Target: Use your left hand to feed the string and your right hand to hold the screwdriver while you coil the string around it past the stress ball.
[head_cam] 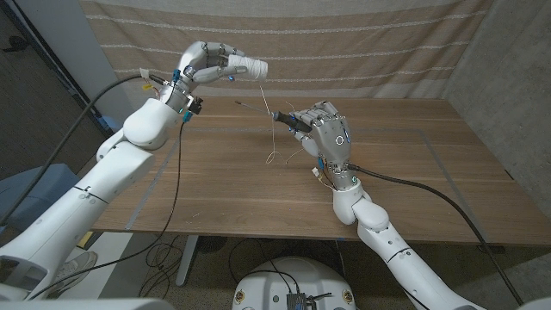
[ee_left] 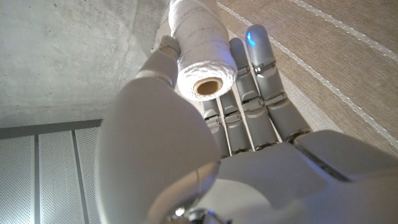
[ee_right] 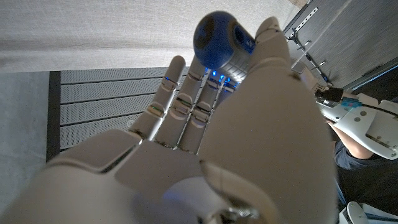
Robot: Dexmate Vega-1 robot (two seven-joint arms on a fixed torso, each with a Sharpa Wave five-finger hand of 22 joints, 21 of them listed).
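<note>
two hands are raised above the wooden table [head_cam: 413,189], and the coiling looks barely begun. on the left, the left hand [head_cam: 204,62] is lifted over the far left part of the tabletop, fingers wrapped around a white spool of string [head_cam: 248,68]; the left wrist view shows the spool [ee_left: 200,50] held between the thumb and the fingers, its hollow core facing the camera. from the spool a thin strand of string [head_cam: 269,108] runs down and to the right toward the screwdriver [head_cam: 282,115], whose dark shaft points left from the right hand [head_cam: 329,138], near the middle of the tabletop toward its far edge. the right hand's fingers are closed around the handle; the right wrist view shows the blue handle end [ee_right: 217,38] standing out past the fingers. loose string hangs below the shaft and loops toward the tabletop. whether any turns already sit on the shaft is too fine to tell. no stress ball can be made out in these pictures, so how near the coil is to passing it cannot be judged. most of the winding appears left to do.
</note>
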